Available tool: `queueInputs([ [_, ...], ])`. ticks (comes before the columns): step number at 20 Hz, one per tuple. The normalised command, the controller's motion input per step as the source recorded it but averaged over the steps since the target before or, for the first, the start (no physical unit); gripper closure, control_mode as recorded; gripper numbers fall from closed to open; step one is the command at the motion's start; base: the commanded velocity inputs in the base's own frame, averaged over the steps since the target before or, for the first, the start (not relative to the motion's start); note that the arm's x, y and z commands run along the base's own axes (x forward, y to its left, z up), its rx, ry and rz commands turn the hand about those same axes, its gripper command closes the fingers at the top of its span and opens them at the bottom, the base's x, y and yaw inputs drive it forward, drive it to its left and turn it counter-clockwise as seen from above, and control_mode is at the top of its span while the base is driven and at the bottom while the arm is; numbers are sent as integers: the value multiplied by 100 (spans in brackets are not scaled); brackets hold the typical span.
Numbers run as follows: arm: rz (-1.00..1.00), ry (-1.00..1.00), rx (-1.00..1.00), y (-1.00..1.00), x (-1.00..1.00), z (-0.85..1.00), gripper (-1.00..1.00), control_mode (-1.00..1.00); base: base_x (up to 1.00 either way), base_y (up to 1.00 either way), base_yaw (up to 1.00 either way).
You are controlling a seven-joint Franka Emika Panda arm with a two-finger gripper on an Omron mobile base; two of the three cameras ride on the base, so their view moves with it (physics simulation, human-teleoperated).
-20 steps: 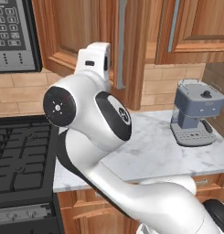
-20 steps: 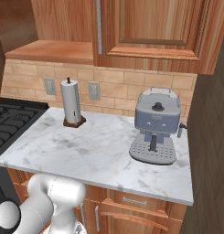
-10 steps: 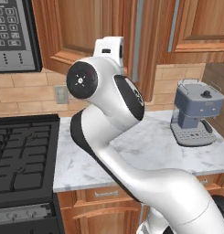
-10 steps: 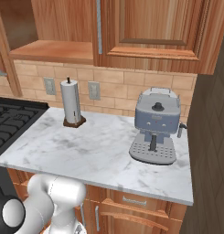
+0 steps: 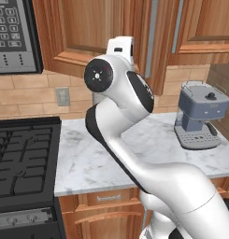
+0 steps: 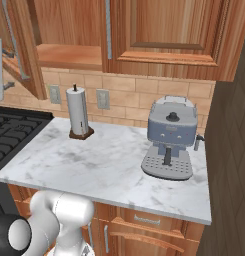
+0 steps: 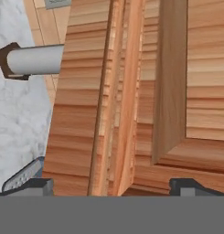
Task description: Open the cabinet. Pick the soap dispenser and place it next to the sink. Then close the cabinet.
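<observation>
Swinging back toward closed since the earlier frame, the left door (image 6: 30, 56) of the cabinet (image 6: 166, 30) stood well clear of the opening, and my arm's elbow had risen in front of it. The cabinet hung on the wall above the counter. Its right door was shut and its wooden shelf floor (image 6: 69, 54) lay exposed on the left. The door's long silver handle (image 6: 13, 42) ran upright.

From the hand view, the gripper (image 7: 114, 186) had its fingers spread as wide as they go, pinching nothing. The door's face, near its bottom edge (image 7: 114, 114), lay straight ahead of the claw, close up. That edge was level in the room, as the hand view is turned on its side. I judged the next move would be to keep pushing the door shut.

Below was the white marble counter (image 6: 109, 160). On it a paper towel roll (image 6: 78, 111) stood by the tiled backsplash and a grey-blue coffee machine (image 6: 170, 137) sat well apart to its right. A black stove (image 5: 22, 158) adjoined the counter on the left, under a microwave (image 5: 13, 37).
</observation>
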Motion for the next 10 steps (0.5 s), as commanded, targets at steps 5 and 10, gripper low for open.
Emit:
queueInputs([
  [5, 0, 0, 0, -31, 47, -5, -100, -100, 0, 0, 0],
  [10, 0, 7, 0, -36, 59, 0, -100, -100, 0, 0, 0],
])
